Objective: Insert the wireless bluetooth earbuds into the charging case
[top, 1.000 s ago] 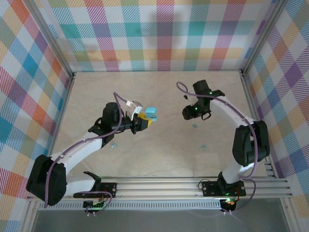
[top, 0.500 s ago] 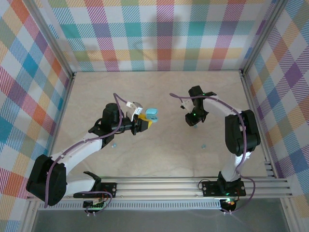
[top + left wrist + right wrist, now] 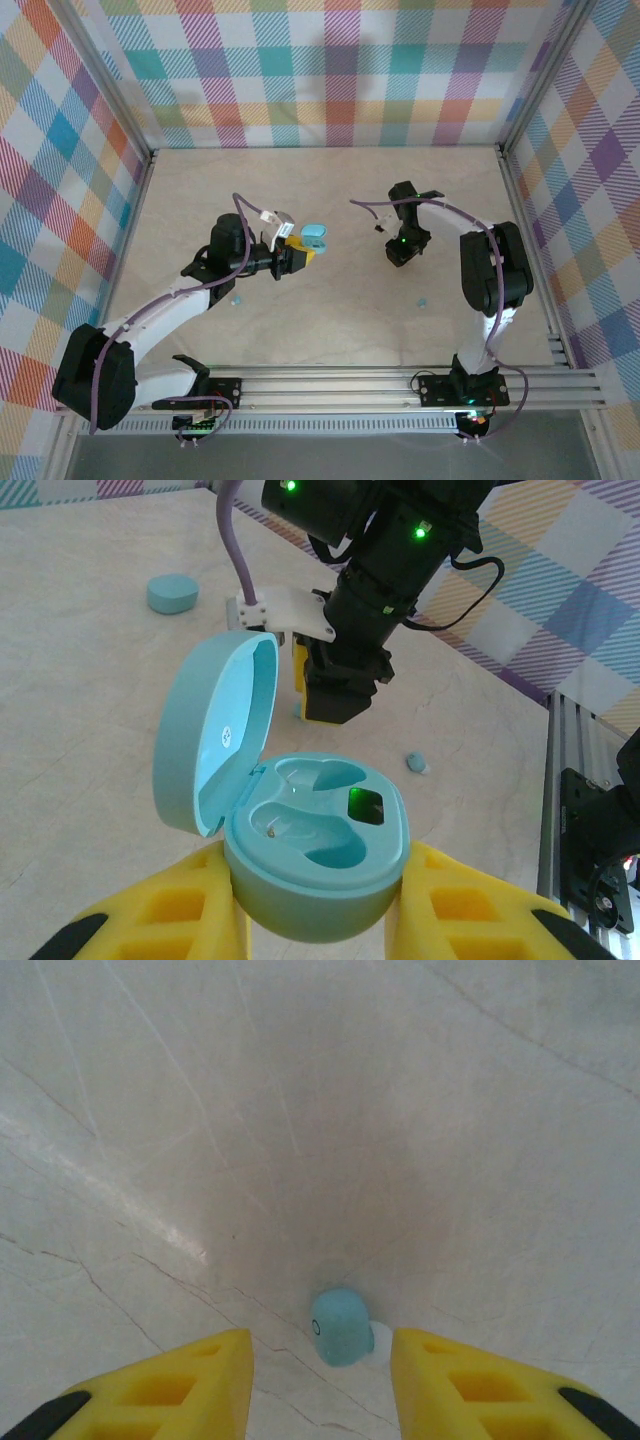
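ROBOT ARMS AT WORK ON EARBUD SET: The left claw (image 3: 318, 905) is clamped on an open charging case (image 3: 318, 845). A yellow finger presses each side of the lower shell. The hinged lid (image 3: 215, 735) is thrown back to one side, and two moulded wells show inside. From above, the case sits left of centre over the pale, marble-veined surface (image 3: 330, 190), at the tip of the left arm.

Across from it, the right claw (image 3: 322, 1352) points straight down at the surface with its fingers partly apart. It holds nothing. A tiny pale teal earbud (image 3: 340, 1328) lies on the surface between the two yellow fingers, nearer the right-hand one, with a gap on either side.

A second earbud (image 3: 421, 300) lies on the surface on the near side of the right claw, well apart from it. A third earbud (image 3: 236, 298) rests on the surface just beside the left arm's forearm.

In the left wrist view, a flat round teal piece (image 3: 172, 593) sits farther off on the surface; its kind cannot be told. Bright checked walls (image 3: 330, 80) close in the work area.
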Robot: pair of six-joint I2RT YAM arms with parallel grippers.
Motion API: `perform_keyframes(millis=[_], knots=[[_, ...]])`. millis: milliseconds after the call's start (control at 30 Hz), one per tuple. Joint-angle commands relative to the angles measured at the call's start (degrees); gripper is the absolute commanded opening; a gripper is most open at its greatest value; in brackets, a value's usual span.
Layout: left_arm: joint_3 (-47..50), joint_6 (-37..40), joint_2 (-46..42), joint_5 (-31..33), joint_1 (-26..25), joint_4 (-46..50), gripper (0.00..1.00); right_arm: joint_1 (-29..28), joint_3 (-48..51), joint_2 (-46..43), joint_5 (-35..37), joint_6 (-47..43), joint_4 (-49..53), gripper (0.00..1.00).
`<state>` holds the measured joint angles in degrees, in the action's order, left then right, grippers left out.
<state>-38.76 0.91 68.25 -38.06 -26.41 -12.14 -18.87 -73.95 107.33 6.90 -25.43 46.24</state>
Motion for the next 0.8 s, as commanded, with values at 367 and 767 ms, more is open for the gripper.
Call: perform_keyframes(millis=[367, 767], knots=[[-0.88, 2.36, -2.17, -1.48, 0.66, 2.83, 0.06, -0.30, -1.33, 3.15, 1.86, -1.73, 1.70, 0.37], [-0.79, 3.79, -3.99, -0.44, 0.71, 5.41, 0.05, -0.34, -2.65, 3.40, 1.02, -0.62, 3.23, 0.23]])
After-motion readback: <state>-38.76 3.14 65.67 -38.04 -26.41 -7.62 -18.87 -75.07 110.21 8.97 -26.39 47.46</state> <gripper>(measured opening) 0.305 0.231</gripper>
